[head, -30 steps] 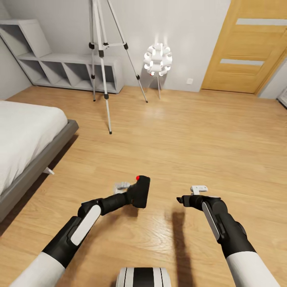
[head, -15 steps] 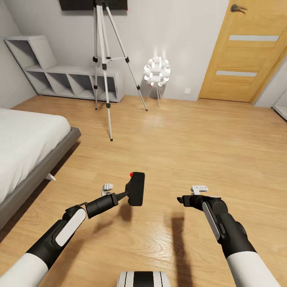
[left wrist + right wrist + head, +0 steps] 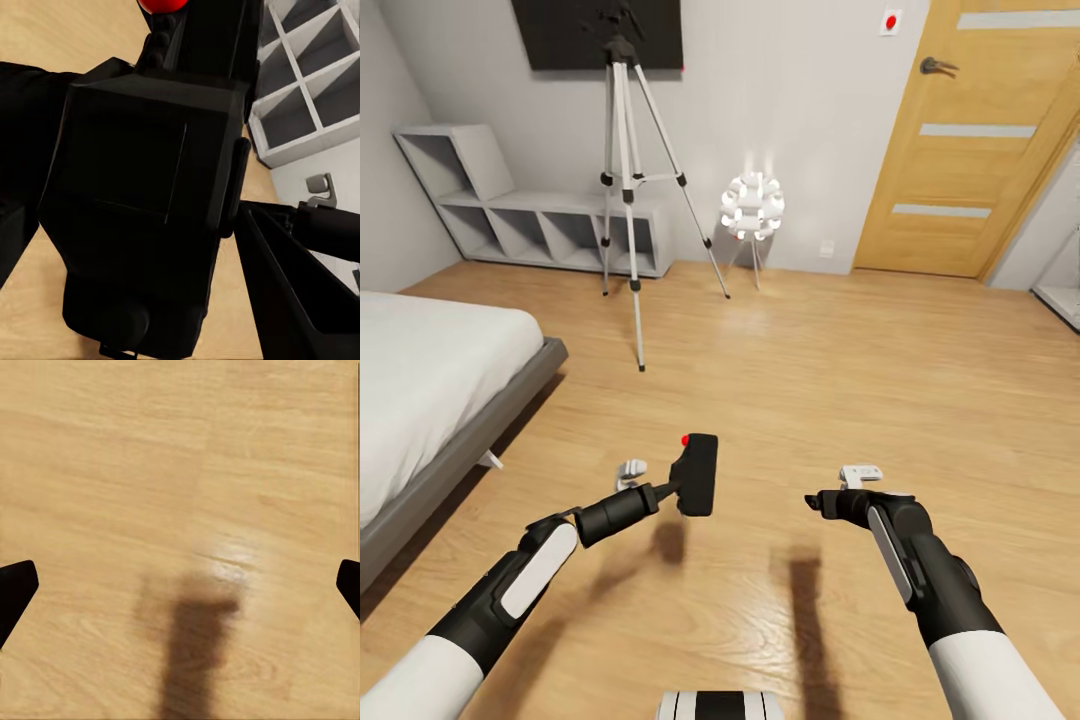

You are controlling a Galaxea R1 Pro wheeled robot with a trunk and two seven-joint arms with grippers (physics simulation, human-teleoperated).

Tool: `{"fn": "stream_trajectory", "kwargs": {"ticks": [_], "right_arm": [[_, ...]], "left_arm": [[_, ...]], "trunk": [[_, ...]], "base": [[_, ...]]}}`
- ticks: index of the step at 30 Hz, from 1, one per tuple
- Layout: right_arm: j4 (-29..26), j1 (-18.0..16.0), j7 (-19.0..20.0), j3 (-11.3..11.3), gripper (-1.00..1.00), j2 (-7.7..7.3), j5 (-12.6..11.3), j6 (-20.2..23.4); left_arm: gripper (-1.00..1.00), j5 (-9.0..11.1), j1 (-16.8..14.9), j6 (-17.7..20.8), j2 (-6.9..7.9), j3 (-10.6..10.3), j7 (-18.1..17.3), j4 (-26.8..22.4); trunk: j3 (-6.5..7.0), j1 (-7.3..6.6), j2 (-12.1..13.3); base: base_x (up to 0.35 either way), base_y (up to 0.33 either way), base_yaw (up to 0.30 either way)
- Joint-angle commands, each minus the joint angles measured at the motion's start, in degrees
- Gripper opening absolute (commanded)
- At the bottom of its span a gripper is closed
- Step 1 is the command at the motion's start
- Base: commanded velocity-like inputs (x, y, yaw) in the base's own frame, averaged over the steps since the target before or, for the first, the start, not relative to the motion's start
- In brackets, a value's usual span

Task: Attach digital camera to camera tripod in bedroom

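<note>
- Closest in, the left gripper (image 3: 678, 488) was clamped on the digital camera (image 3: 695, 473), holding it up over the wooden floor (image 3: 840, 380). From the head view you mostly got the camera's flat black side and the red button on top.
- The left wrist view was way closer: the camera (image 3: 139, 195) blocked most of it, the button was cut off at the edge, and I couldn't read any brand or writing on the body.
- The right gripper (image 3: 812, 503) hung empty beside it. In the right wrist view its fingertips (image 3: 15, 589) sat wide apart over bare boards and a shadow.
- The bed (image 3: 430, 370) was cut off at the left edge.
- Farther back stood the camera tripod (image 3: 628, 190), its black head hard to pick out against the dark wall TV (image 3: 595, 32).
- Petal floor lamp (image 3: 752, 206), grey shelf unit (image 3: 540, 215) and wooden door (image 3: 970, 140) lined the far wall.
</note>
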Motion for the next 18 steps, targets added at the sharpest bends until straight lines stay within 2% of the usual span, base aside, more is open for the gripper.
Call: {"fn": "stream_trajectory", "kwargs": {"ticks": [1,7,9,12,13,15,18], "right_arm": [[-0.05,-0.02,-0.11,0.07,1.0,-0.05,-0.35,0.26],[-0.1,-0.02,-0.06,0.05,1.0,-0.07,-0.44,0.26],[-0.12,-0.02,-0.04,0.04,1.0,-0.08,-0.48,0.26],[-0.13,-0.02,-0.03,0.04,1.0,-0.08,-0.51,0.26],[-0.17,-0.02,-0.02,0.04,1.0,-0.08,-0.53,0.26],[-0.2,-0.02,-0.02,0.04,1.0,-0.08,-0.54,0.26],[-0.22,-0.02,-0.02,0.03,1.0,-0.08,-0.54,0.26]], "left_arm": [[-1.0,0.62,-0.04,0.38,0.01,-0.1,1.02,-0.16],[-1.0,0.65,-0.03,0.42,-1.15,-0.19,9.65,-2.23],[-1.0,0.35,-0.03,0.61,-2.84,-0.27,14.96,-3.65],[-1.0,0.13,-0.03,0.82,-4.3,-0.3,18.83,-4.38],[-1.0,0.03,-0.03,0.92,-5.12,-0.31,21.18,-4.67],[-1.0,-0.05,-0.03,1.0,-6.0,-0.32,24.15,-4.92],[-1.0,-0.1,-0.03,1.05,-6.57,-0.33,26.64,-5.07]], "trunk": [[0.18,-0.03,0.0],[1.51,-0.19,0.08],[1.96,-0.24,0.11],[2.62,-0.32,0.15],[2.84,-0.34,0.16],[3.29,-0.39,0.19],[3.95,-0.47,0.23]], "base": [[0.0,0.0,0.0],[0.0,0.0,0.0],[0.0,0.0,0.0],[0.0,0.0,0.0],[0.0,0.0,0.0],[0.0,0.0,0.0],[0.0,0.0,0.0]]}}
